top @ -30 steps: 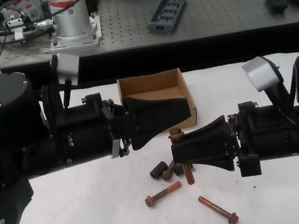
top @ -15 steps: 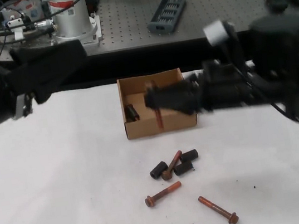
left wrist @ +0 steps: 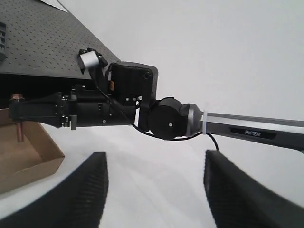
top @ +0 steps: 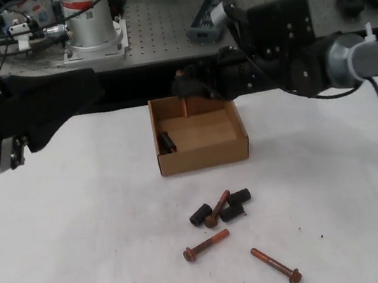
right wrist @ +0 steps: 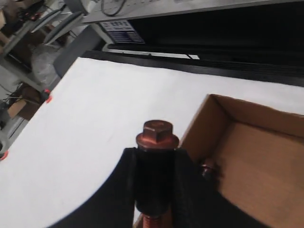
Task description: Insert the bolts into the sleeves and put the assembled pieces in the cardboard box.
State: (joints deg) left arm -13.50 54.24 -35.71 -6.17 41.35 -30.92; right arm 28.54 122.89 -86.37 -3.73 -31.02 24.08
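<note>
One assembled piece point(top: 167, 142) already lies in the cardboard box point(top: 202, 157), close to its left wall. A second assembled piece point(right wrist: 156, 142), a copper bolt with its dark sleeve around the shank, is clamped between the right fingers point(right wrist: 121, 199). It hangs upright, head on top, above the back wall of the box, near the back left corner. I judge that this one is not yet ready to be released.

Three bolts are not yet assembled on the table point(top: 85, 256). One bolt point(top: 217, 208) lies among three loose sleeves point(top: 200, 215) just in front of the box, and I cannot tell whether it touches them. Another bolt point(top: 206, 245) and a third bolt point(top: 275, 265) lie nearer to the camera, apart from each other. So about three more pairs are left, as far as I can see.

The left fingers point(left wrist: 90, 190) are spread wide with nothing between them. That arm is well off to the left, so the space over the loose parts is open.

The held shank is very near the back rim, so I think it must come a little toward the front before it goes down. Most of the box floor is free. The front wall stands apart from the loose sleeves, which leaves room to pick them.
</note>
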